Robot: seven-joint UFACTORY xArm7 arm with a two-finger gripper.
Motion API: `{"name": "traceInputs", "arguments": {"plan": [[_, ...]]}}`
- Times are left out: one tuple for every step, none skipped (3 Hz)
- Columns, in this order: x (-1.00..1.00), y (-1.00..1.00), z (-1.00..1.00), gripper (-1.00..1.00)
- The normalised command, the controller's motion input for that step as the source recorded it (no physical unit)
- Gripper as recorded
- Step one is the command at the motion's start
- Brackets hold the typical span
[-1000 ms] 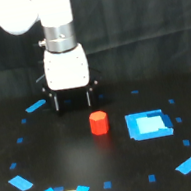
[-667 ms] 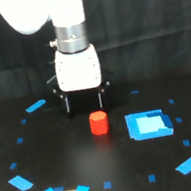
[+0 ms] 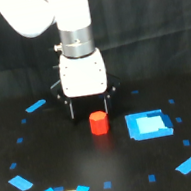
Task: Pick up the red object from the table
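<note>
I count one red object (image 3: 99,123) at centre, one gripper (image 3: 88,111) at its twelve o'clock, one big blue square patch (image 3: 148,125) at three o'clock, and roughly a dozen small blue tape marks (image 3: 36,105) ringing the table (image 3: 53,156).

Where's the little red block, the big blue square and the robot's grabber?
red block (image 3: 99,123), exterior view, middle of its front face.
blue square (image 3: 148,124), exterior view, centre of the patch.
gripper (image 3: 89,110), exterior view, midway between its dark fingertips.

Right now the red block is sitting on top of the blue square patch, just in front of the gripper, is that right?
Not quite. In the exterior view the red block sits on the bare black table, apart from the blue square patch, which lies to that view's right. It is just in front of the gripper.
</note>
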Motion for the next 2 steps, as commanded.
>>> {"name": "traceInputs", "arguments": {"plan": [[0.45, -1.0, -0.63, -0.25], [1.0, -1.0, -0.39, -1.0]]}}
